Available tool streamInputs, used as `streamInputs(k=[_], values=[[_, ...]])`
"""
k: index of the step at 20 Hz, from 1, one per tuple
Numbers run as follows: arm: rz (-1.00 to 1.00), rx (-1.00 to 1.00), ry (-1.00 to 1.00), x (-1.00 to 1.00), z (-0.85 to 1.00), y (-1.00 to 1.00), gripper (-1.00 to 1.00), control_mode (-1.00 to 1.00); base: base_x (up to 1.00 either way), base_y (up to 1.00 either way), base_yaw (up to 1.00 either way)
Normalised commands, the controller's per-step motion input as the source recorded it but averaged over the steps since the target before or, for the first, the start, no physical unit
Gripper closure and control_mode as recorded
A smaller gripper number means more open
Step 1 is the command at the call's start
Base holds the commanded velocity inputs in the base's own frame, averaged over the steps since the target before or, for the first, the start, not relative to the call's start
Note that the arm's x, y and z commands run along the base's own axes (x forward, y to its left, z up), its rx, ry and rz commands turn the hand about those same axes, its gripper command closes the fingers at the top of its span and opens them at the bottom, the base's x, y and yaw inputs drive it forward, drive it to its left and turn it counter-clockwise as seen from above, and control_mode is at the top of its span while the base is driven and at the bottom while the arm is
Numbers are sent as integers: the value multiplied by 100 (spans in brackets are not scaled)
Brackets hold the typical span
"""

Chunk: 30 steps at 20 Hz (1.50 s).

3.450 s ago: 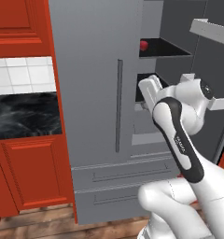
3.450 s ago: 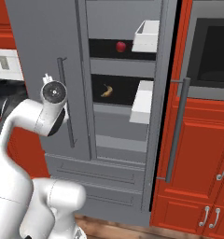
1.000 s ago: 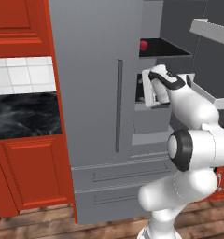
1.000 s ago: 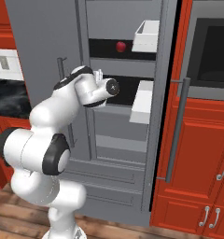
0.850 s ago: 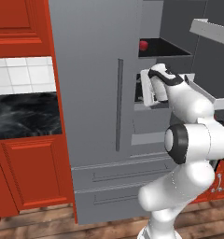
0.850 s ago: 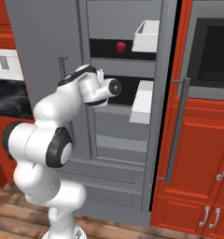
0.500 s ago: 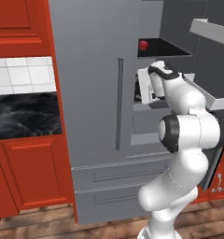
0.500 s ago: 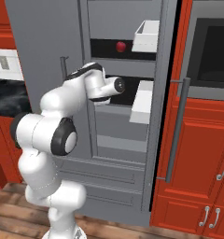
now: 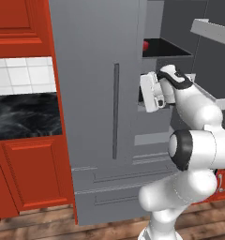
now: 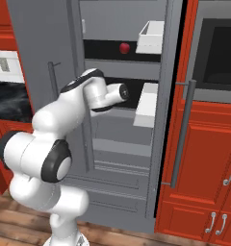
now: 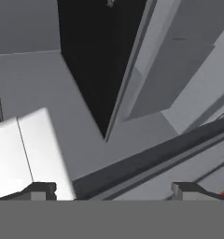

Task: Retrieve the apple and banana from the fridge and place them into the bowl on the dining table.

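My pincer (image 11: 114,189) is spread wide, gripping nothing, reaching into the open right side of the fridge (image 9: 100,117) at the middle shelf level. The apple (image 10: 124,47) sits on the upper black shelf, above my wrist. A white door bin (image 10: 147,104) hangs just to the right of my hand. Ahead of my fingertips (image 11: 39,189) lies grey fridge wall and a dark gap.

The white arm reaches forward at chest height, elbow bent, its hand (image 11: 114,190) spread wide, gripping nothing.
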Motion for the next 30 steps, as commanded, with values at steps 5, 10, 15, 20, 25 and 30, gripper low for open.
streamInputs(k=[5, 10, 15, 20, 25, 30], values=[[17, -5, 0, -100, 0, 100, -100, -100, 0, 0, 0], [15, -5, 0, -100, 0, 100, -100, -100, 0, 0, 0], [13, -5, 0, -100, -1, 100, -100, -100, 0, 0, 0], [6, -3, 0, -82, -12, 100, -100, -100, 0, 0, 0], [0, -3, 0, -13, -8, 100, -100, -100, 0, 0, 0], [0, -3, 5, 45, 0, 100, -100, -100, 0, 0, 0]])
